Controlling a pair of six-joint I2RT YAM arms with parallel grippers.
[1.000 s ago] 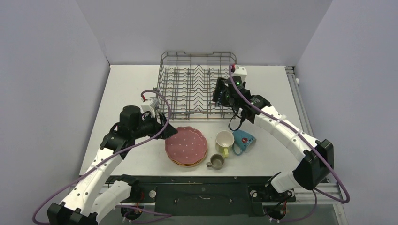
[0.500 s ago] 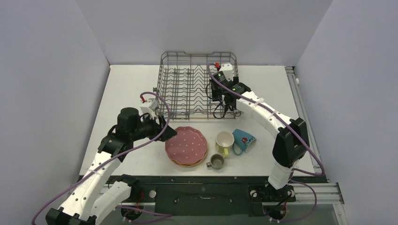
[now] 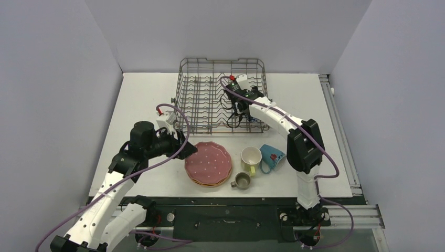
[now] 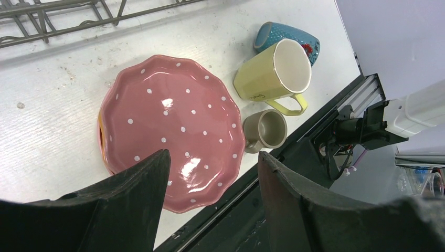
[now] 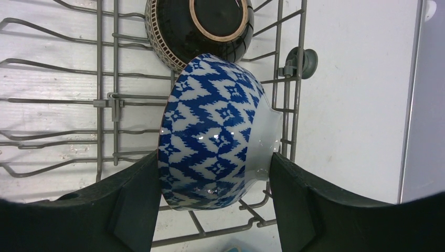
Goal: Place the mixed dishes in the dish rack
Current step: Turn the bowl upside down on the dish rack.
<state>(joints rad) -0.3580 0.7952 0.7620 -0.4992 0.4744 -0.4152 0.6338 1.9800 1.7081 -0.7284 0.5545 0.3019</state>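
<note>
Partway through the load, two bowls are accounted for at the dish rack (image 3: 220, 59). The blue-white bowl (image 5: 215, 142) is held on its side between the jaws of the right gripper (image 5: 214, 164), which are spread wide with both fingers pressed to the bowl's flanks. It sits just above the rack's wires and is judged not yet released. Just beyond the fingertips, the dark brown bowl (image 5: 199, 26) is already lodged among the wires.

Everything else is left on the table (image 4: 52, 105). The left gripper (image 4: 212, 157) is held partly open and empty. The pink plate (image 4: 168, 115) lies directly below and ahead of its jaws, and the edge of an orange plate (image 4: 100, 137) can be seen beneath it. How many plates are stacked there cannot be told. Off to the right of the jaws, the grey-olive mug (image 4: 266, 131) stands just beside the plate's rim. The yellow mug (image 4: 273, 73) is seen upright beyond it, and the blue mug (image 4: 286, 35) farther still. No plate or mug has yet been racked, so most of the task is judged outstanding.

Over the last second, the right gripper has been carried leftward and deeper over the rack, and its elbow has been drawn in toward the table's middle. The left gripper has scarcely been shifted, and the plates and mugs have not been moved.
</note>
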